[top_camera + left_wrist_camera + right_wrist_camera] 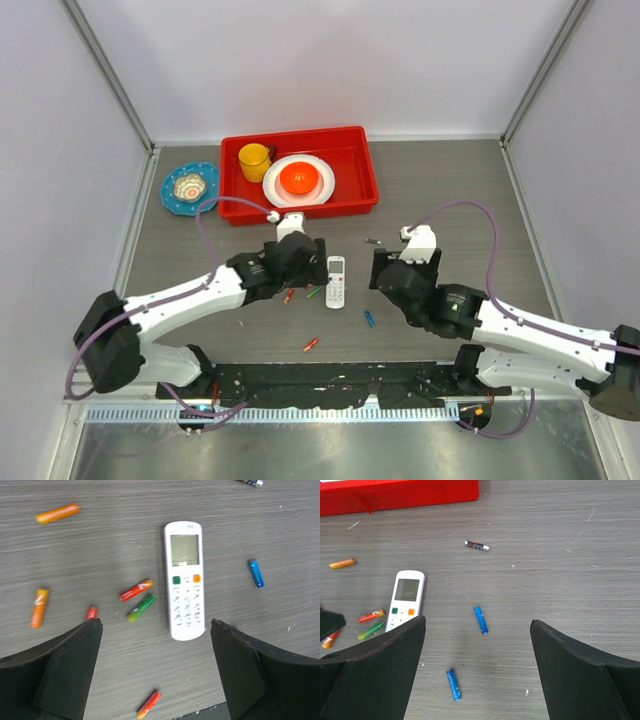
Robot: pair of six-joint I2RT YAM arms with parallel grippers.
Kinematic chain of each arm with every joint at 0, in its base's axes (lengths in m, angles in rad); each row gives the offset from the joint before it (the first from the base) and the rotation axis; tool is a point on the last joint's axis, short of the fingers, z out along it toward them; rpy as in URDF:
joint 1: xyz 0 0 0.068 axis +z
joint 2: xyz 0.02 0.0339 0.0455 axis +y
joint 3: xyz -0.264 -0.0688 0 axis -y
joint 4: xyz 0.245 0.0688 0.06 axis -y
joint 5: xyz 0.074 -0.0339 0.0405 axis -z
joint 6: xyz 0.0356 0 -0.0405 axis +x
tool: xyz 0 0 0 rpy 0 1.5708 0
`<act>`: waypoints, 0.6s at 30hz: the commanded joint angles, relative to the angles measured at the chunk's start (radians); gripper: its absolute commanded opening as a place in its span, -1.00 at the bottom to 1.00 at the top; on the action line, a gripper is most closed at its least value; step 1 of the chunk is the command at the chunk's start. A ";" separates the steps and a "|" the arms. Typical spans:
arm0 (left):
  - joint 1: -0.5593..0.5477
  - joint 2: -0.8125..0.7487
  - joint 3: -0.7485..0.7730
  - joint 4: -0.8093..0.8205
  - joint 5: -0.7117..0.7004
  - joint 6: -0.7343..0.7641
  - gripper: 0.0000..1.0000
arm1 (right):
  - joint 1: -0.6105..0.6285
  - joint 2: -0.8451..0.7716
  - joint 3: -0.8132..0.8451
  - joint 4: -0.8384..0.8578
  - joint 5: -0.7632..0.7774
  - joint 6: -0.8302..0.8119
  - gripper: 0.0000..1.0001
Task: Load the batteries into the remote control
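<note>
- Two pincers, both spread wide and pinching nothing: left pincer [156, 627] hangs over the remote control [185, 580], right pincer [477, 625] over a blue battery [480, 619].
- The remote control lies flat on the bench [450, 200] between the two arms, keypad up. The battery bay must be on the hidden underside, so it needs flipping first. Risk: the body is low and flat, so fingers can skate off the rounded edges and shove it instead of lifting.
- Every battery in view lies loose on the bench. They're tiny cylinders, likely to roll if one finger lands first.
- The red battery [136, 590] and green battery [141, 607] sit just beside each other, near the remote's edge on the left arm's side. Closing on one probably knocks the other or bumps the remote.
- Both arms crowd the same patch around the remote. A simultaneous reach means a pincer-to-pincer clash.
- The dark metal bit [477, 545] beyond the remote is a battery too.
- Cover state unknown, can't see the back. If it's on, it wants sliding off with the other arm bracing. Unbraced, the whole remote skids.
- Polarity: terminal ends are too small to read here, so wrong-way insertion is possible.
</note>
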 commanded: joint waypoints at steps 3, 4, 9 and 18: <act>-0.031 0.126 0.036 0.249 -0.010 0.010 0.99 | 0.004 -0.256 -0.119 0.140 -0.054 -0.105 0.82; -0.031 0.174 0.061 0.243 -0.003 0.014 0.99 | 0.004 -0.287 -0.129 0.148 -0.083 -0.113 0.82; -0.031 0.337 0.260 0.045 -0.019 0.052 0.99 | 0.004 -0.403 -0.155 0.137 -0.090 -0.121 0.82; -0.044 0.470 0.325 0.032 -0.006 0.051 0.99 | 0.004 -0.341 -0.161 0.105 -0.093 -0.078 0.82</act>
